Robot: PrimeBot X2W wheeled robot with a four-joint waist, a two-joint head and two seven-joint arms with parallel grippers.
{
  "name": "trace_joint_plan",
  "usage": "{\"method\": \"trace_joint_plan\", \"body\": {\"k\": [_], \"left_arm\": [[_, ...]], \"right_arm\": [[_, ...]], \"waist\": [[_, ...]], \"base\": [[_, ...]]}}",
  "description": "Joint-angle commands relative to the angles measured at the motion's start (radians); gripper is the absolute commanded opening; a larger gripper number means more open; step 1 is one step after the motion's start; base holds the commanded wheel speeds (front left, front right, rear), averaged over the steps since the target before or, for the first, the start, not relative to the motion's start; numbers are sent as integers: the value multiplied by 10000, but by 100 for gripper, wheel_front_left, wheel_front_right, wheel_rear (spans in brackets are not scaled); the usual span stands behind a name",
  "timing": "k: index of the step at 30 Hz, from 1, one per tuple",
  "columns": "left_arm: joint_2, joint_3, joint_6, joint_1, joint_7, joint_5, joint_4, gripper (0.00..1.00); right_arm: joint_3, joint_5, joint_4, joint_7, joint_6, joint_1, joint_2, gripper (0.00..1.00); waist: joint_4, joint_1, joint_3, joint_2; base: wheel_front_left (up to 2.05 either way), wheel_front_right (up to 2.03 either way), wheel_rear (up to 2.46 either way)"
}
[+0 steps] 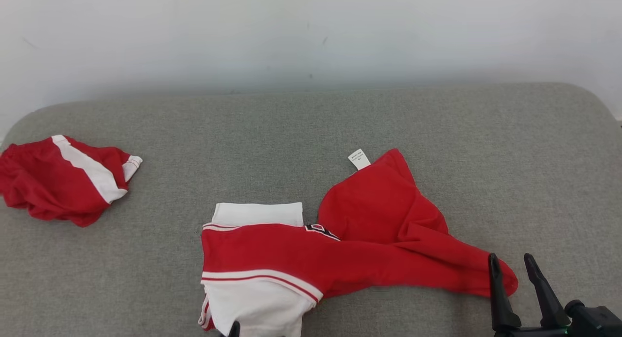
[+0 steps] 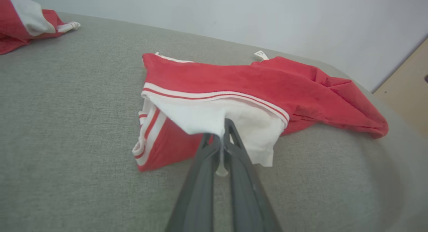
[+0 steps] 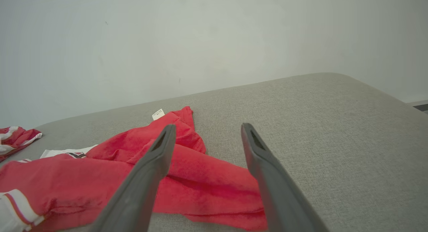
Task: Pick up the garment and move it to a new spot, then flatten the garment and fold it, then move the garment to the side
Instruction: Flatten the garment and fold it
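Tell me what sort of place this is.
Likely an indoor garment-folding workspace, perhaps a lab. A grey fabric-covered padded surface with rounded corners stands against a bare white wall. A red-and-white garment lies on it, with a crumpled red garment at its left.

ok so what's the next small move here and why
Probably draw the white edge of the garment a little further with the left gripper, then open it. The left gripper is shut on the white edge, while the right one hangs open beside the red end, so the left one alone is spreading the garment.
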Motion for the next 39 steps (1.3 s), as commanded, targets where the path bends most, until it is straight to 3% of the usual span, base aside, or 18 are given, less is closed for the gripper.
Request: {"method": "trace_joint_plan", "body": {"k": [1, 12, 13, 14, 15, 20, 29, 39], "left_arm": [[140, -22, 16, 330, 2, -45, -141, 0], [503, -125, 137, 1812, 705, -290, -355, 2], [591, -111, 198, 1693, 616, -143, -300, 28], [595, -71, 236, 1575, 547, -191, -243, 73], [609, -79, 210, 1466, 488, -176, -199, 98], [986, 237, 200, 496, 244, -2, -497, 100], [2394, 1012, 106, -2317, 716, -148, -845, 100], [3479, 1243, 4, -5393, 1662, -1004, 685, 100]], "right_arm": [[-24, 52, 14, -7, -24, 118, 15, 100], [-241, 94, 106, -7, -24, 300, 63, 100], [-222, 86, 132, -7, -24, 298, 63, 100], [-202, 78, 148, -9, -24, 288, 64, 100], [-184, 77, 168, -7, -24, 274, 68, 100], [-131, 99, 242, -7, -24, 105, 1, 100], [-123, 97, 364, -7, -24, -216, 51, 100], [-198, 55, 369, -7, -24, -854, 309, 100]], "waist": [[161, 1, -137, 0], [510, 1, -197, 0], [515, 1, -213, 0], [519, 1, -226, 0], [518, 1, -244, 0], [354, 1, -236, 0], [-455, 1, 224, 0], [-1551, 1, 1289, 0]], "base": [[0, 0, 0], [0, 0, 0], [0, 0, 0], [0, 0, 0], [0, 0, 0], [0, 0, 0], [0, 0, 0], [0, 0, 0]]}}
